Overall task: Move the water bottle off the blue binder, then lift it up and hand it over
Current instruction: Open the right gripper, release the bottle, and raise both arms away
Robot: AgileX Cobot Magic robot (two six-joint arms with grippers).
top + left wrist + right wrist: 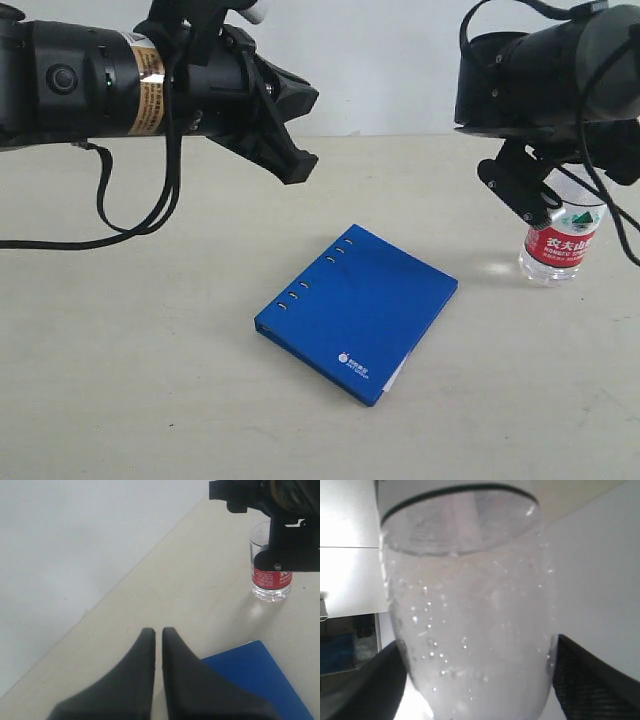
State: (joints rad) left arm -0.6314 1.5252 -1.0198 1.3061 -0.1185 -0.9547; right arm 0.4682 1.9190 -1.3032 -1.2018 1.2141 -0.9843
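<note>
Beside the flat blue ring binder [357, 312], we're about to clamp the clear red-labelled plastic bottle [562, 242] with the right gripper [541, 208], left gripper [297, 165] closed and empty, lift coming next.

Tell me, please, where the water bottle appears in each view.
Exterior view: the water bottle stands at the far right, off the blue binder.
Left wrist view: water bottle at upper right.
Right wrist view: water bottle fills the middle.
Shared landmark: the right gripper around it.
</note>
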